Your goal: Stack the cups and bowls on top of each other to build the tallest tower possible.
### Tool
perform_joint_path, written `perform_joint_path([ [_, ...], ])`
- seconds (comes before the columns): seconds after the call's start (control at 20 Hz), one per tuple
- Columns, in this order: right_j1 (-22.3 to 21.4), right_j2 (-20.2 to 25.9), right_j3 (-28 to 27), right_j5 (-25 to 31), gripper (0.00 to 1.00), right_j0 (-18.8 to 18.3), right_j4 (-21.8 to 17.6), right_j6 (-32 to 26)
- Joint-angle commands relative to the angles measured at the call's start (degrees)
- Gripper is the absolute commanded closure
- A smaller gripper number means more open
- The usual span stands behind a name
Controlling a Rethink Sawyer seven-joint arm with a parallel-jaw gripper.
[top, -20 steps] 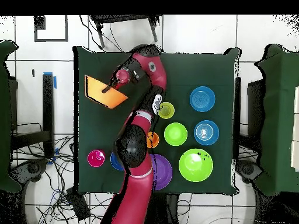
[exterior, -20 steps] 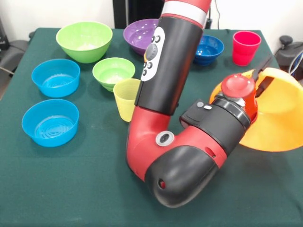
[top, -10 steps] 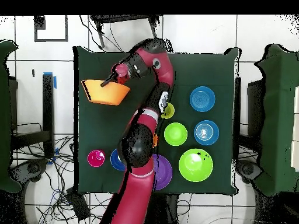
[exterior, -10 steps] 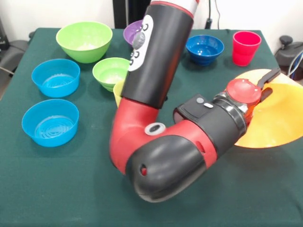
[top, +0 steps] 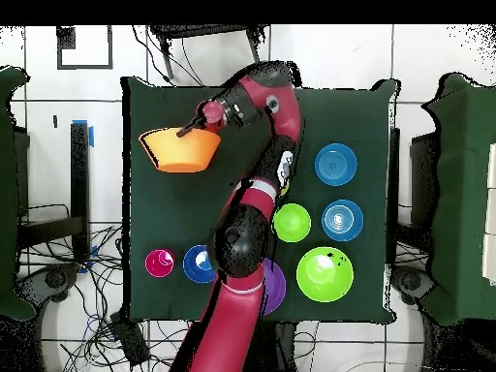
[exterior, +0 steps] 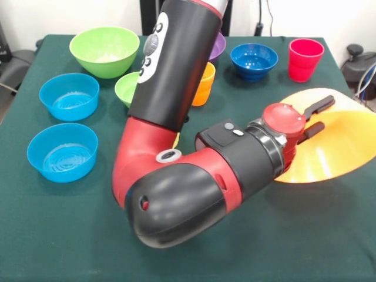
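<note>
Thin orange plastic: I judge the huge orange bowl (exterior: 329, 147) light, slightly flexible and slick, best pinched at its rim. My fingers (exterior: 315, 117) are clenched on that rim, the bowl tilted right of them, off the table (exterior: 70, 235).

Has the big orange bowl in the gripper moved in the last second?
Yes. In the overhead view the huge orange bowl, held by the gripper, has turned from steeply tilted toward level and drifted slightly toward the front camera.
</note>
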Motion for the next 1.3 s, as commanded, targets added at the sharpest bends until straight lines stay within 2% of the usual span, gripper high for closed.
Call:
perform_joint_path([
  [0.05, 4.1, 0.7, -5.6, -11.9, 0.00, 0.0, -6.3, 6.6],
  [0.35, 3.7, 1.8, -5.3, -25.2, 0.00, 0.3, -4.8, 1.5],
  [0.65, 3.8, 4.7, -5.5, -33.3, 0.00, 1.4, -4.1, 1.1],
  [0.95, 2.7, 1.7, -8.2, -41.6, 0.00, -0.5, -2.7, 0.5],
  [1.3, -0.6, 2.8, -7.3, -57.0, 0.00, -0.3, -5.8, -3.6],
])
